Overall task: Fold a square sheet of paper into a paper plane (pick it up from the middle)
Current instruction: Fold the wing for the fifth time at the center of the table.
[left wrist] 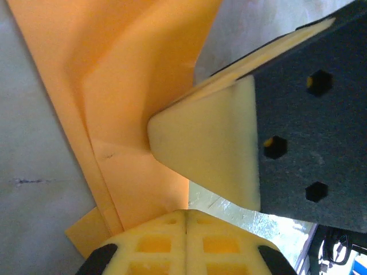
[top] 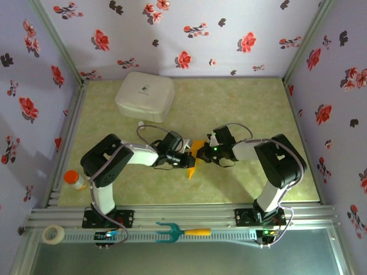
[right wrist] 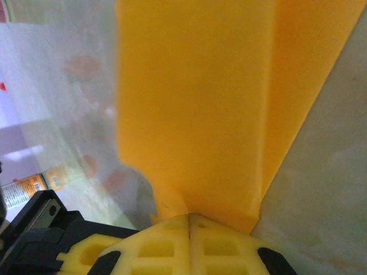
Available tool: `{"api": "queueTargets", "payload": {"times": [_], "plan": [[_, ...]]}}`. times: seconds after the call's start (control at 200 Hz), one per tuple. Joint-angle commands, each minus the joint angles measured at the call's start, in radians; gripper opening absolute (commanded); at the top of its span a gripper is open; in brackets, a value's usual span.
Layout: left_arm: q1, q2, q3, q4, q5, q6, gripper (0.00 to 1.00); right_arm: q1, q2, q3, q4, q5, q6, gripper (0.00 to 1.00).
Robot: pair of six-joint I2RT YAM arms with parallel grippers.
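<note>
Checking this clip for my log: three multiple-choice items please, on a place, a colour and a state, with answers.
1. Where is the white case? A) back left of the table B) held in a claw C) at the front edge
2. What colour is the paper plane? A) blue B) orange-yellow C) white
3. How are the claws? A) both open B) one open C) both shut on the plane
Answers: A, it lies by the far wall; B, plain in all views; C, both the left claw and right claw pinch it.
</note>
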Motion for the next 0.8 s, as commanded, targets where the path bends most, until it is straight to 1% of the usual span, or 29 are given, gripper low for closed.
{"api": "queueTargets", "payload": {"times": [0.0, 0.26, 0.42, 0.525, 0.66, 0.795], "plan": [[0.0, 0.033, -0.054, -0.186, -0.011, 0.032, 0.0, -0.042, 0.032, 0.049, -0.058, 0.07, -0.071, 0.02], [0.0, 0.04, -0.082, -0.154, -0.015, 0.009, 0.0, -0.143, 0.108, 0.091, -0.016, 0.039, -0.048, 0.02], [0.0, 0.036, -0.092, -0.15, -0.014, 0.005, 0.0, -0.187, 0.122, 0.104, 0.001, 0.037, -0.035, 0.03], [-0.001, 0.04, -0.093, -0.151, -0.015, 0.007, 0.0, -0.204, 0.122, 0.122, -0.027, 0.051, -0.04, 0.03], [0.0, 0.04, -0.095, -0.15, -0.015, 0.005, 0.0, -0.212, 0.127, 0.157, -0.114, 0.105, -0.068, 0.03], [0.0, 0.038, -0.098, -0.148, -0.015, 0.007, 0.0, -0.214, 0.132, 0.181, -0.154, 0.144, -0.078, 0.02]]}}
